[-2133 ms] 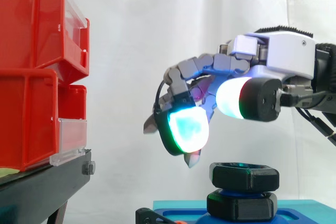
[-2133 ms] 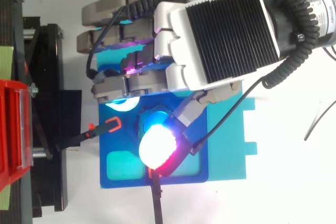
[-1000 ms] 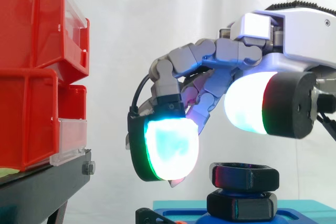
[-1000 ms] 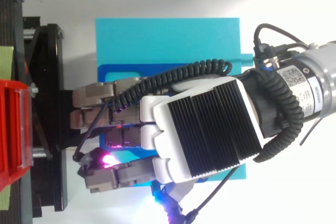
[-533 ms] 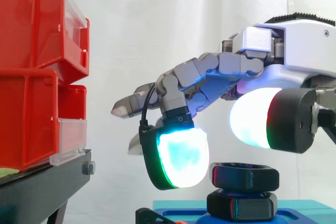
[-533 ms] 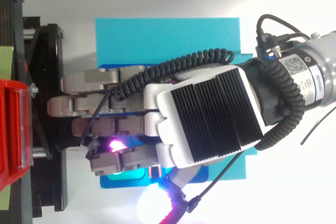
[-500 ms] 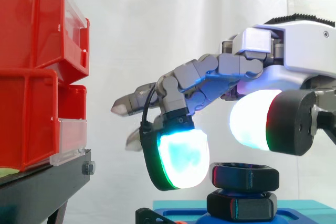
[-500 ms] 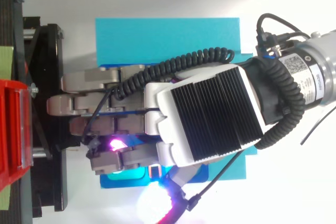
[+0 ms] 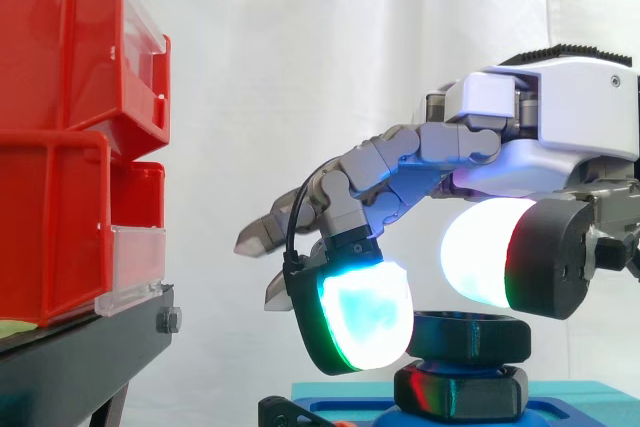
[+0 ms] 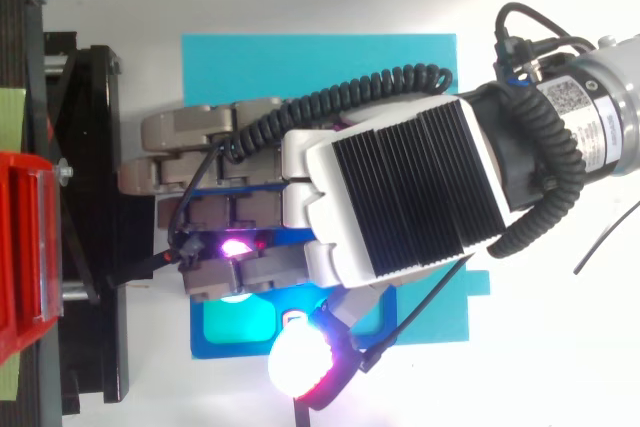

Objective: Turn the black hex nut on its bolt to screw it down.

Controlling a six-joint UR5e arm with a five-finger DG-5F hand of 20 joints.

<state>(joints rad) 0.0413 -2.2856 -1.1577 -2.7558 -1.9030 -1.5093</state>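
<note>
Black hex nut (image 9: 468, 335) stands above the cyan plate (image 10: 320, 67); I see the hand (image 9: 560, 117) just over the nut, fingers (image 9: 365, 317) apart, loosely bent, gripping nothing.

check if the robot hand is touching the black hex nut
Cannot tell. In the side view the robot hand overlaps the left edge of the black hex nut from in front, which hides whether they meet or a gap remains.
</note>
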